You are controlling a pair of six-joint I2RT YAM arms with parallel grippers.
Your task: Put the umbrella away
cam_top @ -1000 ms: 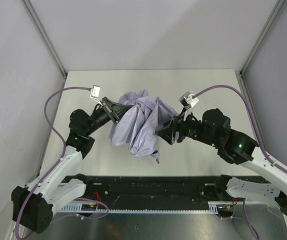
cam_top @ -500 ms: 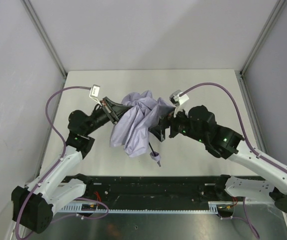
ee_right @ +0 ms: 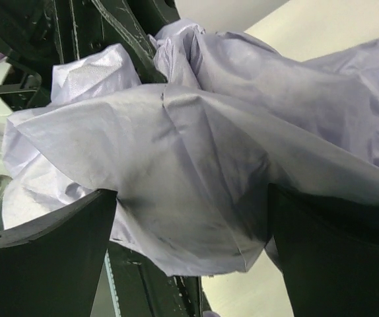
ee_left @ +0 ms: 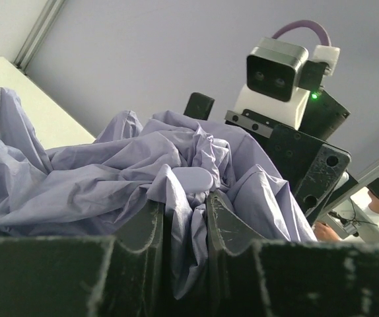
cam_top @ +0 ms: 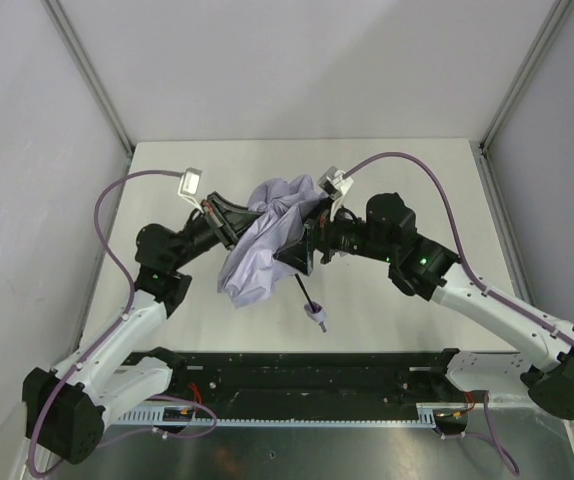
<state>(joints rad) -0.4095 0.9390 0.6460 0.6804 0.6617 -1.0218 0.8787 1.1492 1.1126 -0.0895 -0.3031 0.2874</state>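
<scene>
Umbrella [cam_top: 262,250] is a crumpled lavender bundle held up over the middle of the counter [cam_top: 417,170], right between the two arms. The left tool [cam_top: 232,224] is nipped together on a fold of canopy; in its wrist view the fingers [ee_left: 143,224] have fabric squeezed into the narrow gap. The right tool [cam_top: 303,256] has its jaws spread wide, and going by its own camera the cloth bulges into the space between them without being pinched.

So the umbrella sits dead ahead of the right tool, with the left tool on the opposite flank. For the long axis, the black shaft [cam_top: 304,292] pokes out under the bundle and slants toward the near edge, ending in the pale handle [cam_top: 318,318]. I can't tell if that rests on the counter. The right arm is nearer the shaft. Both arms reach in high, wrists aimed at each other. My guess is the right one only needs to close to gather more canopy.
</scene>
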